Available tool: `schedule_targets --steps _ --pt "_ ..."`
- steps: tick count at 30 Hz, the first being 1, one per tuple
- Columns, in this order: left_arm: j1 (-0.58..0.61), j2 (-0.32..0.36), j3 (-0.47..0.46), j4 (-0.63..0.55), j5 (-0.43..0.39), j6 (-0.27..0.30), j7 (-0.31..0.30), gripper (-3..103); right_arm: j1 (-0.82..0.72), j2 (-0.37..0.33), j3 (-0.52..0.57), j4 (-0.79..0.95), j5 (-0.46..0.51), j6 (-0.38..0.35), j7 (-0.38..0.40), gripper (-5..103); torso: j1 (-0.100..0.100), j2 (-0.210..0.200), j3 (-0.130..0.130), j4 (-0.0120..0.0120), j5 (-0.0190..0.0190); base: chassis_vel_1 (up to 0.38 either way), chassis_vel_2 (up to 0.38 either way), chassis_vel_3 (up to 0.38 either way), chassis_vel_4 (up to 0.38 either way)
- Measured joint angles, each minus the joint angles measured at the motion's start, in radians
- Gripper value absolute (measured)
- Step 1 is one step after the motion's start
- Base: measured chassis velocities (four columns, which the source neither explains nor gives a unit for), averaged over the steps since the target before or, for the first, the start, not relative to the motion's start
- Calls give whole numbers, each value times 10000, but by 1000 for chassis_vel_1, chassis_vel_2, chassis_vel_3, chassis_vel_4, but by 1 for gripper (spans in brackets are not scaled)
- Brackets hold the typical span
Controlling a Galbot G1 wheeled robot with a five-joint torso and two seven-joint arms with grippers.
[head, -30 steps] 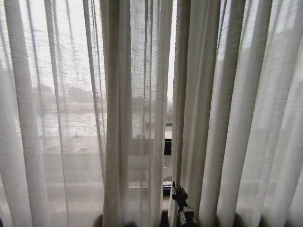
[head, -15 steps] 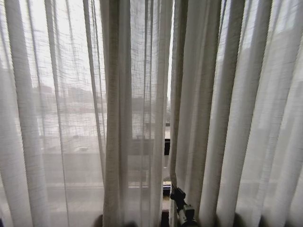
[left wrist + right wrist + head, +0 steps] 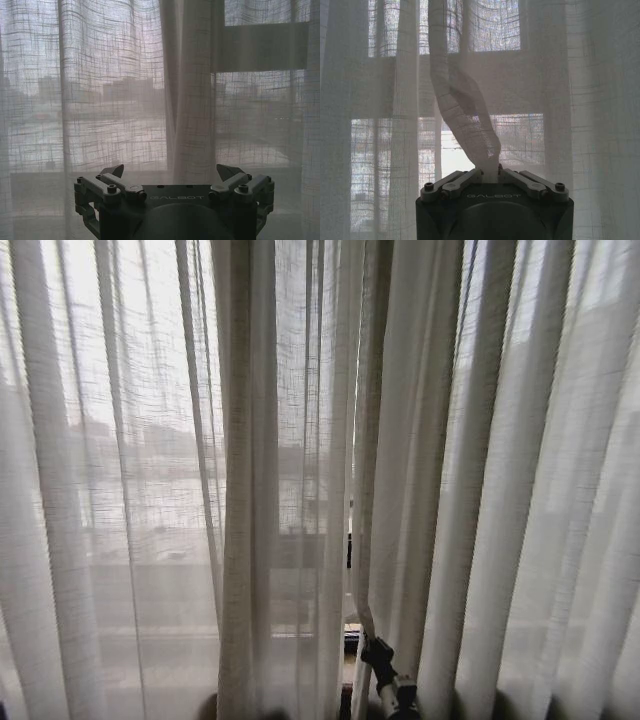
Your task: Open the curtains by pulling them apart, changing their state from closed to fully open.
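At centre gap, right pincer [image 3: 372, 647] pinches curtains [image 3: 430, 440] edge.

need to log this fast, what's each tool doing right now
Left tool: open, holding nothing, facing the curtains.
Right tool: shut on a pinched fold at the right curtain's inner edge.

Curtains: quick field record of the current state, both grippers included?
curtains: two sheer panels, left and right, hanging closed
gap: narrow slit between them at centre
right gripper: shut on the right panel's inner edge, low near the gap
pinched fabric: twisted into a strand above the fingers
left gripper: open, facing sheer fabric, holding nothing
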Motion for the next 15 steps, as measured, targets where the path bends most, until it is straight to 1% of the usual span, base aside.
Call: schedule_targets --steps 15 --pt "-81 37 8 100 24 3 9 100 -22 0 139 -63 154 -4 -149 0 0 -1 0 0 0 0 0 0 0"
